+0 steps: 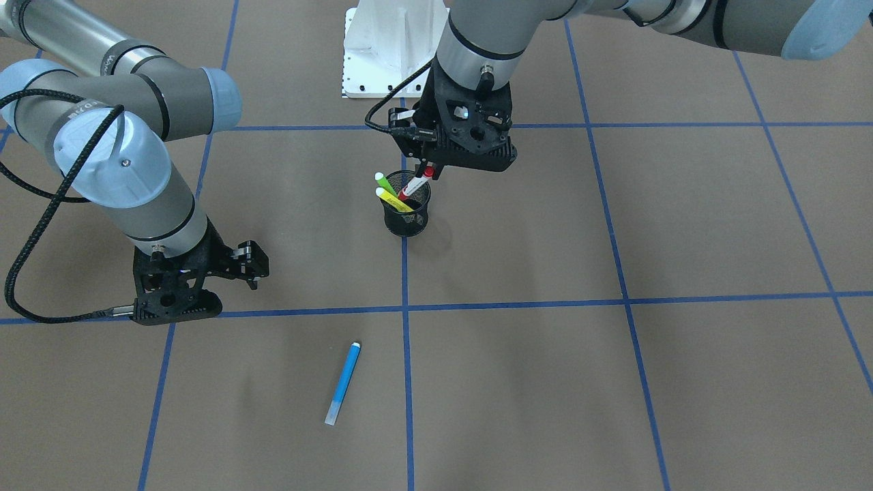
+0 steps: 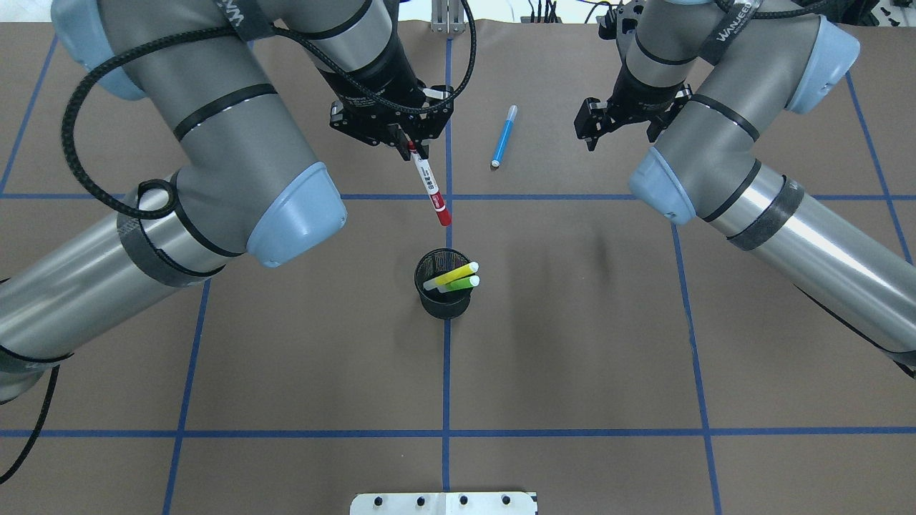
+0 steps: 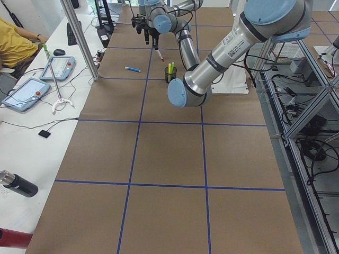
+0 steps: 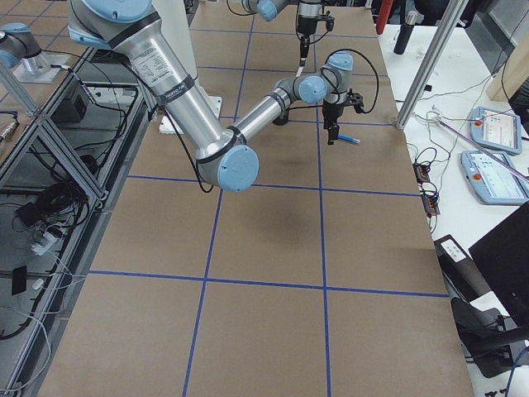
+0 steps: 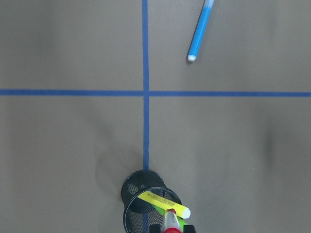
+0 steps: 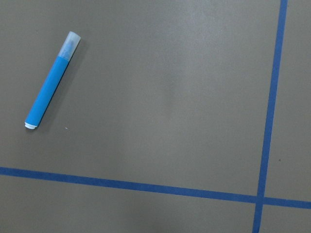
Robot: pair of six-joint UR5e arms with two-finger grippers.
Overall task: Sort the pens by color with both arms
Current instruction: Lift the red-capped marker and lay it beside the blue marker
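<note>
My left gripper (image 1: pixel 427 170) (image 2: pixel 415 148) is shut on the upper end of the white pen with red cap and red end (image 1: pixel 415 185) (image 2: pixel 430 184). The pen hangs slanted over the black mesh cup (image 1: pixel 406 217) (image 2: pixel 444 302) (image 5: pixel 138 194). The yellow pen (image 1: pixel 394 200) (image 2: pixel 456 273) (image 5: pixel 163 203) and the green pen (image 1: pixel 387 183) (image 2: pixel 461 285) stand in the cup. The blue pen (image 1: pixel 343 383) (image 2: pixel 504 136) (image 5: pixel 200 29) (image 6: pixel 50 86) lies flat on the table. My right gripper (image 1: pixel 254 264) (image 2: pixel 619 129) hovers beside it, open and empty.
Brown table (image 2: pixel 572 343) marked into squares by blue tape lines. The white bolted pedestal base (image 1: pixel 389 48) (image 2: pixel 444 503) sits at the robot's edge. Operators' tablets and cables lie along the far side in the exterior left view (image 3: pixel 32 90).
</note>
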